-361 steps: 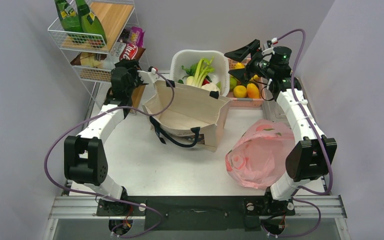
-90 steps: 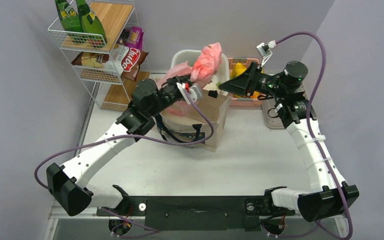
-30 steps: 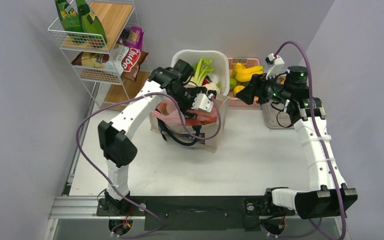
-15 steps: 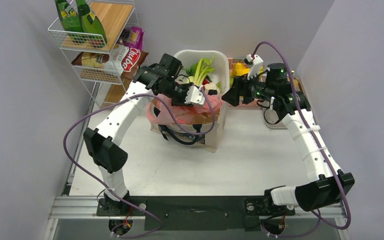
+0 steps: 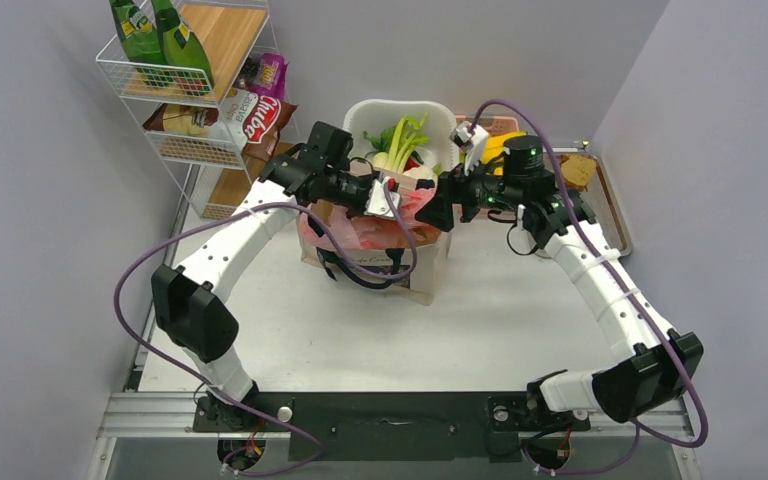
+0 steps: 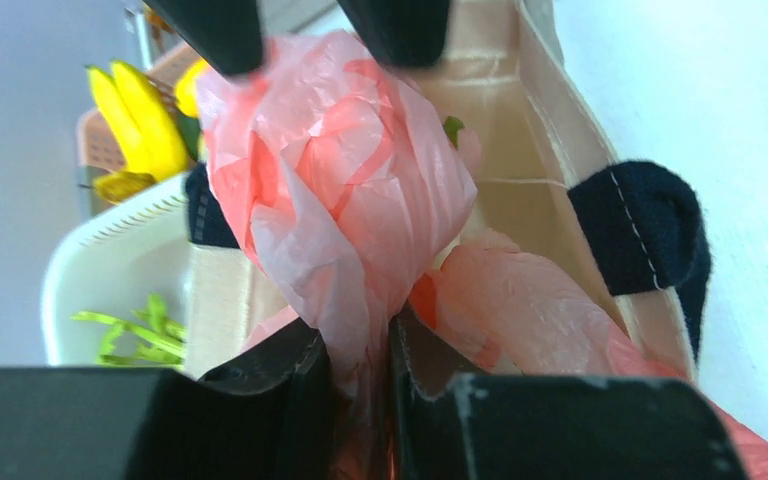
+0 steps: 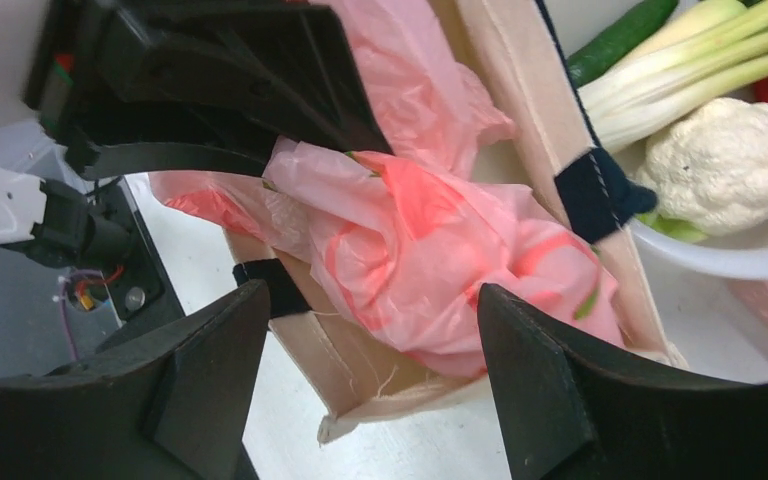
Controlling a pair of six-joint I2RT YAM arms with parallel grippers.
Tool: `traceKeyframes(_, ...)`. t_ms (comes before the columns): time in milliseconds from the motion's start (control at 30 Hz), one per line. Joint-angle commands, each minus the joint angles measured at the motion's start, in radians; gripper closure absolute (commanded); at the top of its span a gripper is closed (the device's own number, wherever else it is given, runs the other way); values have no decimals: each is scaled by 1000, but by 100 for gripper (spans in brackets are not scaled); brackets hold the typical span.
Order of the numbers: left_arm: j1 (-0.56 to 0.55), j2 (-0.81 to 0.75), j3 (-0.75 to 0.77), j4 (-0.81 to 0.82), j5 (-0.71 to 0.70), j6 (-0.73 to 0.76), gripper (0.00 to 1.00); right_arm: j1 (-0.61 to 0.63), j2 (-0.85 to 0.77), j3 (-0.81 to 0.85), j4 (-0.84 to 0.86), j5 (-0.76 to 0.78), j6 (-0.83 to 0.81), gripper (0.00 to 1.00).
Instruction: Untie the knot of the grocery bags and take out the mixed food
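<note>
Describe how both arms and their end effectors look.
The left arm and right arm have white tubular links and black joint housings, each with a looping purple cable. The left end effector and right end effector have matte black, flat, tapered fingers.

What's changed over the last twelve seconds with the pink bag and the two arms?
The thin pink plastic bag went from the table's right side into the beige canvas tote. The left end effector took hold of it and pinches a fold. The right end effector swung left toward it, open. The white vegetable basket and wire rack are unchanged.
</note>
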Motion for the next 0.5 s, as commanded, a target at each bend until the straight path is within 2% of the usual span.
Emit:
traceKeyframes(0, -2, -71, -10, 158, 78, -52, 81, 38, 55, 31, 52, 12, -102, 30)
traceKeyframes(33, 0, -78, -11, 163, 74, -60, 78, 46, 64, 33, 33, 30, -134, 36)
traceKeyframes(67, 1, -83, -13, 173, 68, -80, 69, 54, 81, 37, 15, 44, -148, 40)
traceKeyframes(100, 4, -98, -19, 180, 64, -91, 64, 59, 88, 37, 8, 82, -174, 56)
traceKeyframes(133, 6, -108, -23, 199, 51, -118, 54, 65, 101, 35, 3, 105, -189, 74)
traceKeyframes(167, 10, -128, -33, 207, 44, -132, 48, 67, 107, 33, 3, 145, -194, 82)
traceKeyframes(200, 13, -139, -38, 214, 27, -150, 41, 71, 118, 33, 3, 164, -201, 95)
traceKeyframes(267, 38, -178, -51, 212, 17, -172, 37, 78, 128, 32, 5, 239, -200, 100)
traceKeyframes(367, 101, -228, -52, 168, 12, -192, 36, 85, 141, 33, 9, 322, -182, 100)
traceKeyframes(467, 122, -238, -46, 59, -23, -113, 36, 98, 148, 26, 20, 341, -143, 100)
